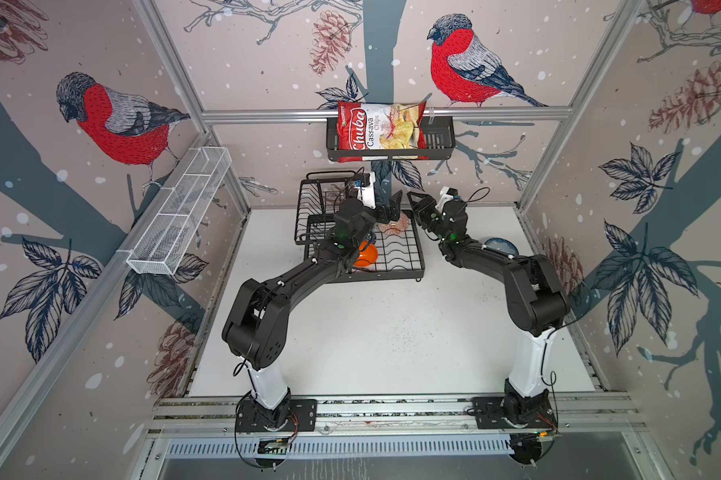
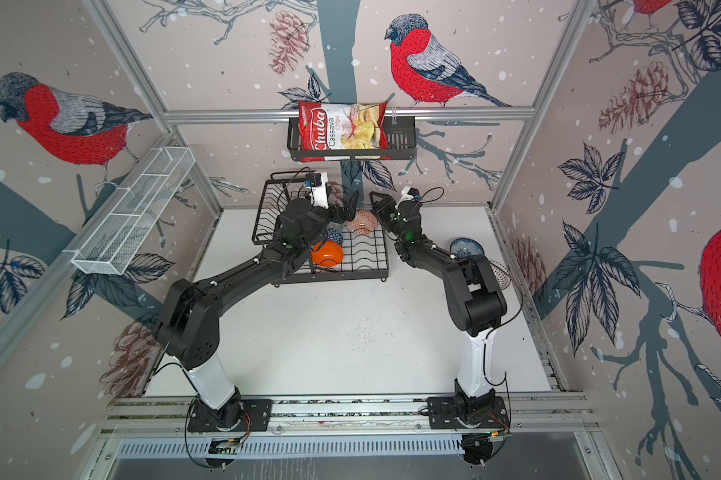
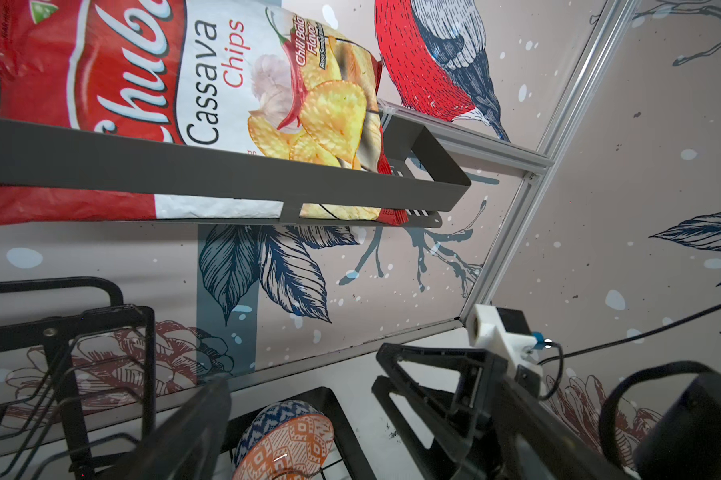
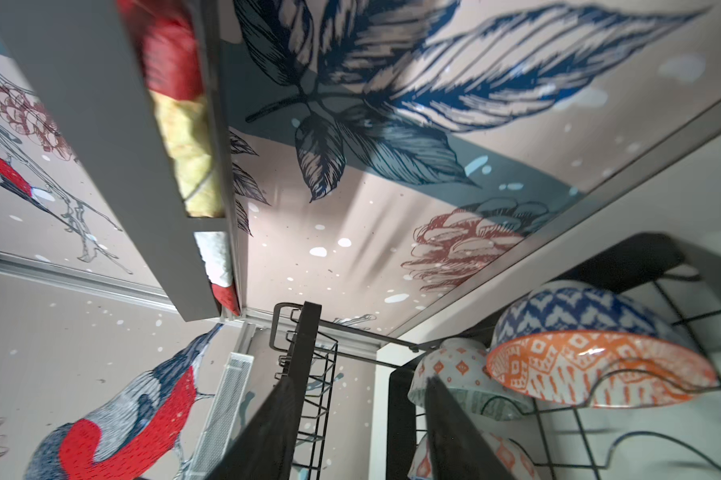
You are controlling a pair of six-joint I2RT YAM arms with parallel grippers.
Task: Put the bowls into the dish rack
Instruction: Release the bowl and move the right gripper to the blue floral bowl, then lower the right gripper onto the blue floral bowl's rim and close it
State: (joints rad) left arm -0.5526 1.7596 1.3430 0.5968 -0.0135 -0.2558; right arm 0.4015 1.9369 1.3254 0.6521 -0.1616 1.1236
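Observation:
The black wire dish rack (image 1: 410, 266) (image 2: 373, 269) stands at the back of the table. In its lower tray a salmon-orange patterned bowl (image 1: 394, 227) (image 2: 362, 221) (image 3: 286, 440) (image 4: 599, 374) leans on edge, with a grey-green bowl (image 4: 454, 374) beside it, a dark blue bowl (image 2: 334, 235) and a plain orange bowl (image 1: 367, 254) (image 2: 327, 253). A blue-white floral bowl (image 1: 502, 246) (image 2: 466, 247) and a white lattice bowl (image 2: 500, 274) lie on the table at the right. My left gripper (image 1: 392, 208) (image 2: 348, 208) hangs open above the salmon bowl. My right gripper (image 1: 414, 203) (image 2: 376, 204) (image 4: 358, 436) is open and empty just right of it.
A black basket (image 1: 441, 143) (image 3: 225, 174) with a chips bag (image 1: 377, 129) hangs on the back wall above the rack. A long white mesh shelf (image 1: 180, 212) runs along the left wall. The two grippers stand close together over the rack's back right corner.

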